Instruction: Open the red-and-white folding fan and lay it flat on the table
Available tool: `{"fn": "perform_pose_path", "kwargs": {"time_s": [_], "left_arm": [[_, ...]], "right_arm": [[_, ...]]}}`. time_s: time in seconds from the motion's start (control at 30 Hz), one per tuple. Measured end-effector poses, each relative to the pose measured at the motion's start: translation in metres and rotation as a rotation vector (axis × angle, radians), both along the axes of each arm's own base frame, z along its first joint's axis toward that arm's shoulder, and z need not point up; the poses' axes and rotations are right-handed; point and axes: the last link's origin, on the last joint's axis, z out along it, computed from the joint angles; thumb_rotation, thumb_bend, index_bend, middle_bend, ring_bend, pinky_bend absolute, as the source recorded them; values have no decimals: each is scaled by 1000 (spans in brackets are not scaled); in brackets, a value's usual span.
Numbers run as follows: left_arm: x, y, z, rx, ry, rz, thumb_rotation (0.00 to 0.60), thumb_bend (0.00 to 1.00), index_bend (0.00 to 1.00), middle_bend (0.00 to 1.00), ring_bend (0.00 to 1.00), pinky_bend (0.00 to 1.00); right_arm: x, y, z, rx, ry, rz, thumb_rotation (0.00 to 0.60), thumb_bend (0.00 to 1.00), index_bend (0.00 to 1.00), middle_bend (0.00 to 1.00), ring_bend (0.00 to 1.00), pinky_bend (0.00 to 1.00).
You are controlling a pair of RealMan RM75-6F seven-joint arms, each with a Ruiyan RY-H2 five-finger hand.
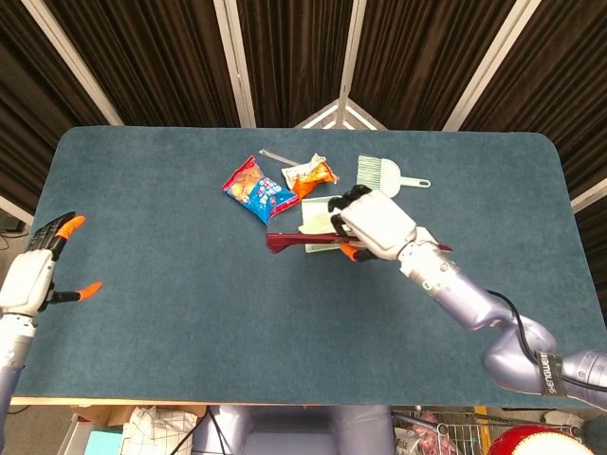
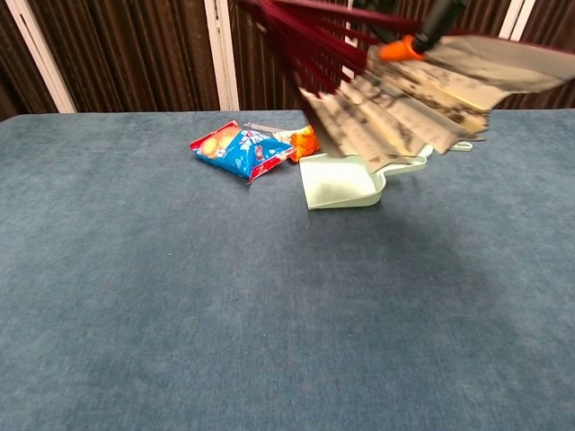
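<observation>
The red-and-white folding fan is held in the air above the table, partly spread, its red ribs fanning left and its white printed leaf hanging to the right. From above it shows edge-on as a dark red bar over the table's middle. My right hand grips it about midway along, by the leaf; in the chest view only dark fingers with an orange tip show at the top edge. My left hand hovers over the table's left edge, fingers spread, holding nothing.
A pale green dustpan lies under the fan, half hidden from above. A blue snack bag, an orange snack bag and a green hand brush lie behind it. The blue table ends near my left hand.
</observation>
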Motion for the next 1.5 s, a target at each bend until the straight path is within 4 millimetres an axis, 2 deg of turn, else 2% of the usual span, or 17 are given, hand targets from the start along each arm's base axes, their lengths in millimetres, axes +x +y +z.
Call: {"fn": "perform_pose_path", "kwargs": {"time_s": [0.13,0.37,0.67,0.83,0.97,1.1,1.37,1.5], "left_arm": [[17,9,-10,-40,-96,-29,600,162,133,27,0,0],[34,18,-25,-99,-233,-41,600,162,153,30,0,0],[57,22,-49,-220,-340,-69,600,162,195,31,0,0],[66,22,-67,-269,-364,-68,600,163,226,34,0,0],[73,24,-79,-289,-405,-70,600,235,238,37,0,0],[80,26,-87,-304,-454,-76,600,257,246,40,0,0],[93,29,-89,-298,-523,-103,600,260,277,60,0,0],[98,31,-92,-309,-544,-108,600,325,299,79,0,0]], "right_arm": [[23,2,2,-5,-8,47,600,628,879,321,309,247],[55,11,-3,36,-66,73,600,628,878,321,309,248],[79,22,-24,63,-102,98,600,628,879,321,309,247],[85,25,-36,61,-135,85,600,628,878,321,309,247],[89,28,-41,60,-145,88,600,628,879,321,309,248],[89,31,-41,59,-160,84,600,628,879,321,309,247],[85,35,-39,69,-171,75,600,628,879,321,309,247],[86,39,-40,74,-168,83,600,628,879,321,309,247]]}}
